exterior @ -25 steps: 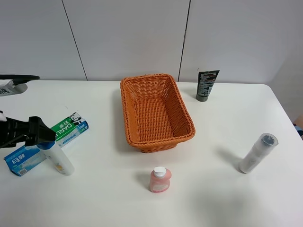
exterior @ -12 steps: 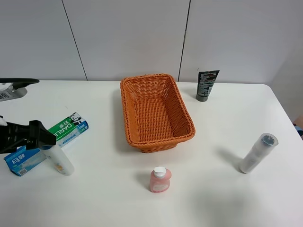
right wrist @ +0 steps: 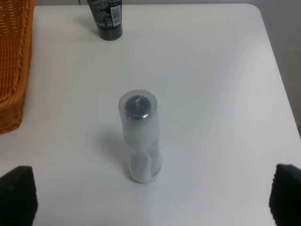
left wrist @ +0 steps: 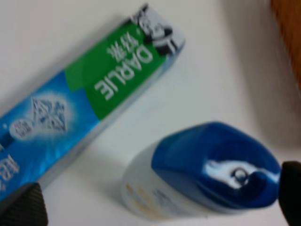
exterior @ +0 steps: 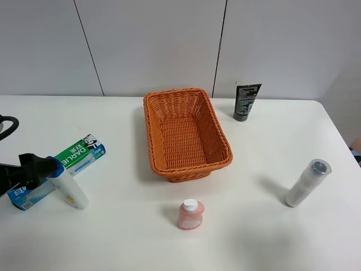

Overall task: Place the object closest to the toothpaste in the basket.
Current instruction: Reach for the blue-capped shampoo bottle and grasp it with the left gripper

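Observation:
The green and blue Darlie toothpaste box (exterior: 79,153) lies at the table's left and shows in the left wrist view (left wrist: 80,99). A white bottle with a blue cap (exterior: 70,192) stands right beside it. My left gripper (exterior: 48,167) is open, with its fingers on either side of the bottle's cap (left wrist: 216,169), and holds nothing. The orange wicker basket (exterior: 148,130) stands at the table's middle and is empty. My right gripper (right wrist: 150,197) is open and empty; it is out of the exterior view.
A pink pump bottle (exterior: 190,214) stands in front of the basket. A black tube (exterior: 246,101) stands at the back right. A clear wrapped cylinder bottle (exterior: 304,183) stands at the right, below my right gripper (right wrist: 141,141). The table's right edge is close to it.
My left gripper has dropped lower and drawn slightly left, settling around the bottle's blue cap. The arm's upper part has left the view. Nothing else moved.

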### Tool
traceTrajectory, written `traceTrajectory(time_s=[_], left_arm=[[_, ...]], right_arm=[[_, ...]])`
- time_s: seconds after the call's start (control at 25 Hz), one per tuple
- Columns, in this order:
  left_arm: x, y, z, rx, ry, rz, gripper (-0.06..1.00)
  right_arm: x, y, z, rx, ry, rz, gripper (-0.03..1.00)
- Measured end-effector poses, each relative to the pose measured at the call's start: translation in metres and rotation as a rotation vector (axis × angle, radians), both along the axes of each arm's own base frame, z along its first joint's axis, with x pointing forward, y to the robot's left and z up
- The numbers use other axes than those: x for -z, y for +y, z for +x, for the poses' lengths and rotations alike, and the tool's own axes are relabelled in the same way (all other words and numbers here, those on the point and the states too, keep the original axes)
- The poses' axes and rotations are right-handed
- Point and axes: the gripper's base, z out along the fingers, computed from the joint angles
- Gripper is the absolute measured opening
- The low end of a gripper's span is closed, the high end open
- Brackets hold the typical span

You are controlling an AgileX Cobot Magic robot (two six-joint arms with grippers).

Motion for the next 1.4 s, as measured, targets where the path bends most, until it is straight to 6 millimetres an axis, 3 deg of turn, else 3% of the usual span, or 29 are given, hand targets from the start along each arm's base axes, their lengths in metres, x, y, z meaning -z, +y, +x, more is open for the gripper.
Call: traceTrajectory(time_s=[0.36, 0.68, 1.12, 1.4], left_arm=[[0.001, -0.001, -0.002, -0.036, -0.035, -0.049, 0.99], [-0.002, -0.034, -0.005, 0.196, -0.082, -0.063, 0.99], [0.048, -0.046, 0.027, 0.225, 0.130, 0.082, 0.99], [0.047, -0.041, 0.038, 0.160, 0.035, 0.109, 0.99]], right_arm=[[0.000, 0.000, 0.000, 0.000, 0.000, 0.000, 0.99], [0.000, 0.000, 0.000, 0.000, 0.000, 0.000, 0.99], [0.000, 0.000, 0.000, 0.000, 0.000, 0.000, 0.99], [0.000, 0.000, 0.000, 0.000, 0.000, 0.000, 0.99]])
